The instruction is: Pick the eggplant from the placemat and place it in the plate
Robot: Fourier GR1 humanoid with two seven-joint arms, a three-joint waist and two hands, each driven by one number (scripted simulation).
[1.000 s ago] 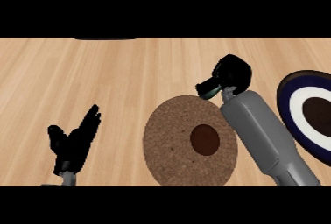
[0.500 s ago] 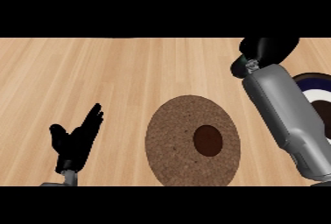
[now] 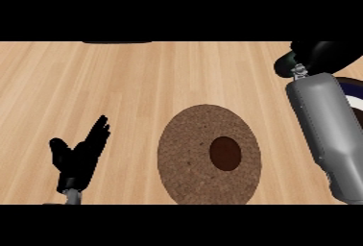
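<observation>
The eggplant [image 3: 225,153] is in my right hand; a flat dark oval marks the right half of the round brown placemat [image 3: 191,158]. My right hand [image 3: 320,54] is a black shape at the top right, far beyond the placemat and partly cut by the view's edge. Its grey forearm [image 3: 330,134] runs down the right side and hides most of the plate [image 3: 352,84]; only a dark rim and a white sliver of the plate show at the right edge. At the lower left, my left hand [image 3: 79,156] rests open with fingers up, well left of the placemat.
The wooden counter [image 3: 142,81] stretches between the hands. A dark object [image 3: 117,42] just shows at the top edge, left of centre.
My right hand and forearm have swung up and to the right, from beside the placemat's top edge to the far right corner over the plate. The eggplant has moved with them; my left hand has stayed put.
</observation>
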